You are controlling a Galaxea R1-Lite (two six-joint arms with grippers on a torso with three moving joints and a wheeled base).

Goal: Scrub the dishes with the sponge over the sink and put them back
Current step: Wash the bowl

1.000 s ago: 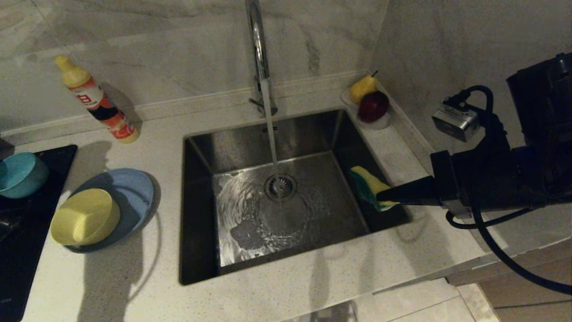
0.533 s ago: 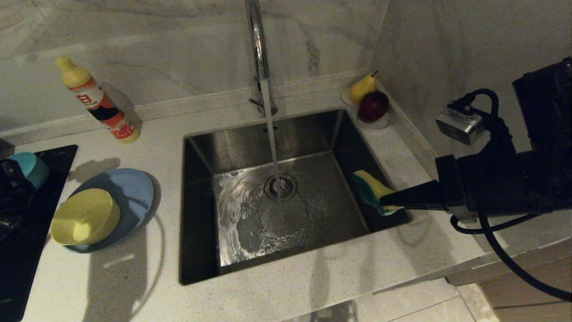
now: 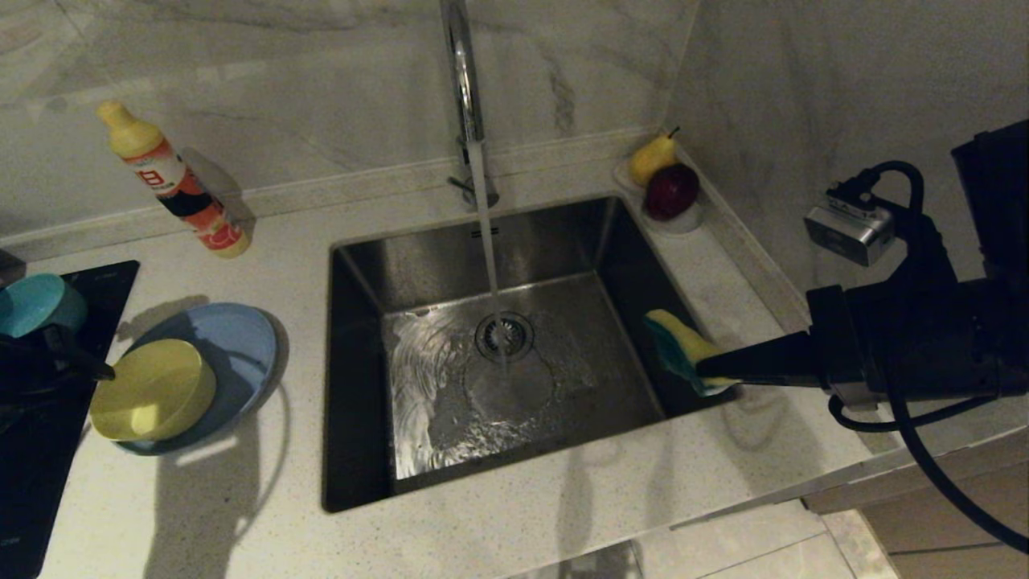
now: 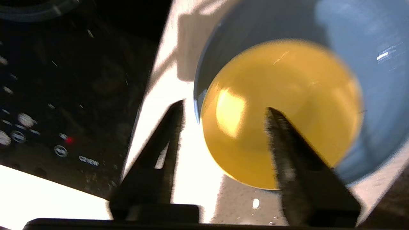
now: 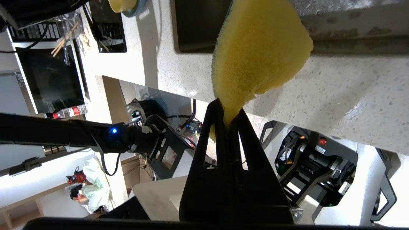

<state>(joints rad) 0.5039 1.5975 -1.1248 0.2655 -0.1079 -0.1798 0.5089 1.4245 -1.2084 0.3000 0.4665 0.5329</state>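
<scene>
Now left gripper (image 4: 223,111), jaws newly parted, straddles pale yellow round plastic bowl (image 3: 153,389); right gripper (image 3: 707,370) pinches squashed yellow sponge (image 3: 679,347) over steel sink (image 3: 354,386); pickup imminent.

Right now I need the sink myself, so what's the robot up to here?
It is washing dishes. The right gripper is shut on the sponge at the sink's right edge, with the tap running. The left gripper, jaws open, is at the rim of the yellow bowl, which lies right side up on the blue plate on the counter. It holds nothing. The teal bowl sits further left.
</scene>
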